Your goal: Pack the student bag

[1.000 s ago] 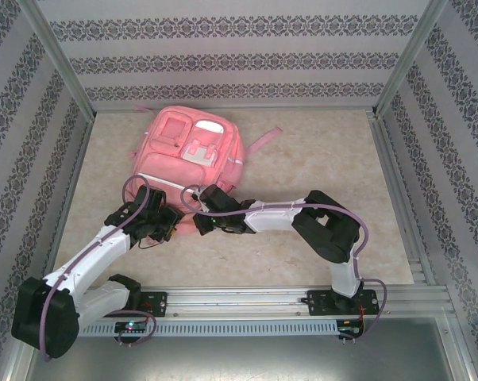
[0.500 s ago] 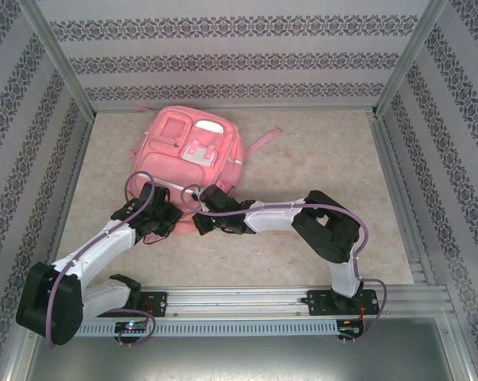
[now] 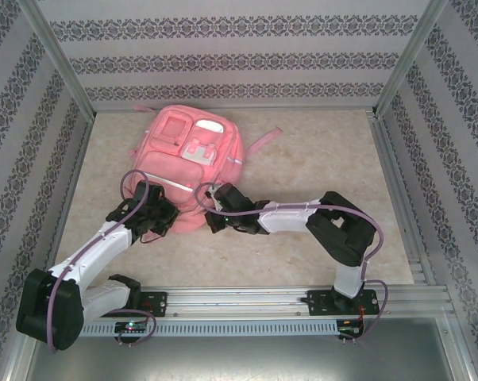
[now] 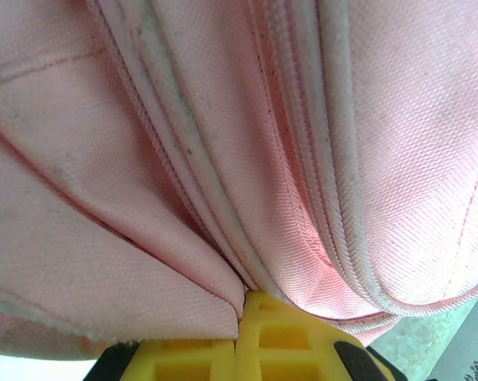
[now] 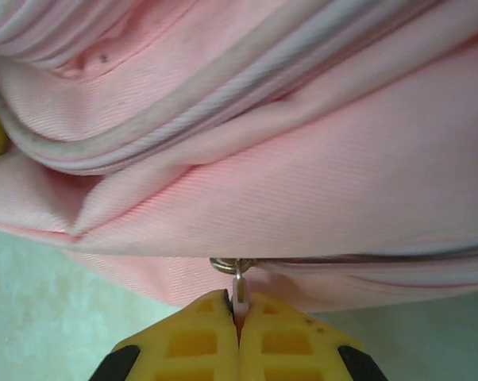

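Note:
The pink student bag (image 3: 190,147) lies flat at the back left of the table, its front pockets facing up. My left gripper (image 3: 164,214) is at the bag's near edge; in the left wrist view its yellow fingers (image 4: 243,305) are shut on a fold of the bag's fabric (image 4: 223,143) beside a pale zip line. My right gripper (image 3: 210,220) is just to the right along the same edge. In the right wrist view it (image 5: 239,308) is shut on a small zipper pull (image 5: 239,284) that hangs from a metal ring on the bag (image 5: 302,182).
A pink strap (image 3: 264,140) trails off the bag's right side onto the beige table (image 3: 326,159). Patterned walls and aluminium posts (image 3: 398,59) enclose the space. A metal rail (image 3: 247,300) carrying both arm bases runs along the near edge.
My left gripper has closed on the bag's fabric at the near edge. My right arm has shifted to the right, keeping hold of the zipper pull.

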